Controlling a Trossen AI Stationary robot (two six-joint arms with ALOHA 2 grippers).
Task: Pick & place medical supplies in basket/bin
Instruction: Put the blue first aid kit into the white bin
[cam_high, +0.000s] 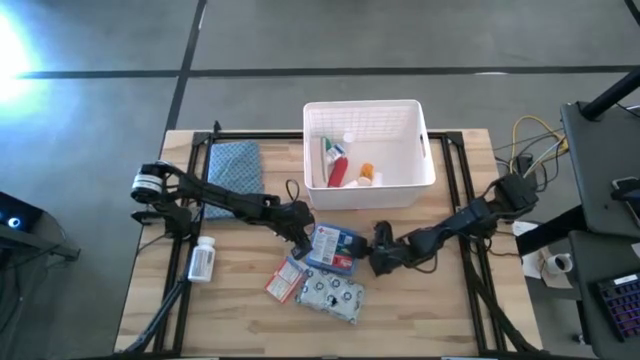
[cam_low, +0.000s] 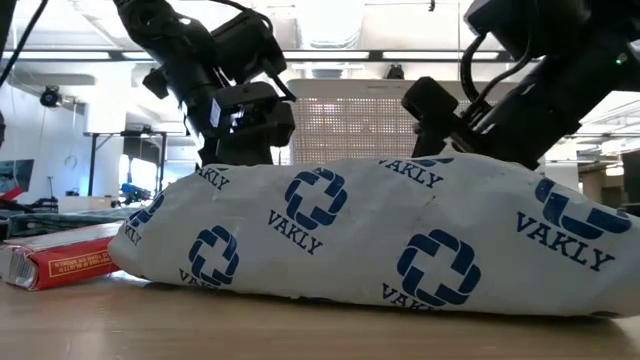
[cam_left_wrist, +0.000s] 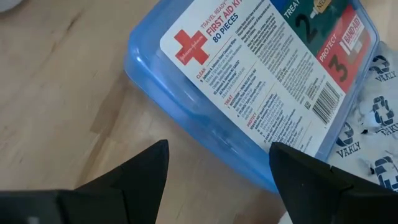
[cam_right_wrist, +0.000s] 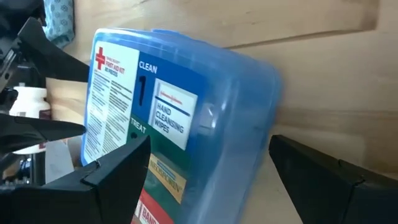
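The blue-white flat first-aid box (cam_high: 335, 248) lies on the table with one end on the silvery dotted pouch (cam_high: 333, 296). My left gripper (cam_high: 301, 236) is open at the box's left end, and in its wrist view (cam_left_wrist: 217, 155) the box's edge (cam_left_wrist: 205, 118) runs between the fingers. My right gripper (cam_high: 380, 256) is open at the box's right end (cam_right_wrist: 208, 149), with the box (cam_right_wrist: 186, 106) between its fingers. The red-white packet (cam_high: 284, 280) and the white pill bottle (cam_high: 203, 259) lie on the table. Inside the white basket (cam_high: 415, 150) lie red-and-white tubes (cam_high: 335, 166) and a small orange item (cam_high: 366, 173). My left gripper's fingers (cam_left_wrist: 311, 174) stand on either side of the box's left edge (cam_left_wrist: 249, 162), slanting down from the left; I cannot tell whether they touch it. My right gripper's fingers (cam_right_wrist: 118, 171) stand on either side of the box's right end (cam_right_wrist: 249, 124), low over the table; whether they touch it does not show.
A blue-grey patterned folded cloth (cam_high: 235, 165) lies at the far left of the table. In the low view the pouch (cam_low: 380, 240) fills the foreground, with the red packet (cam_low: 60, 262) beside it. Bare wood shows on the table's near right.
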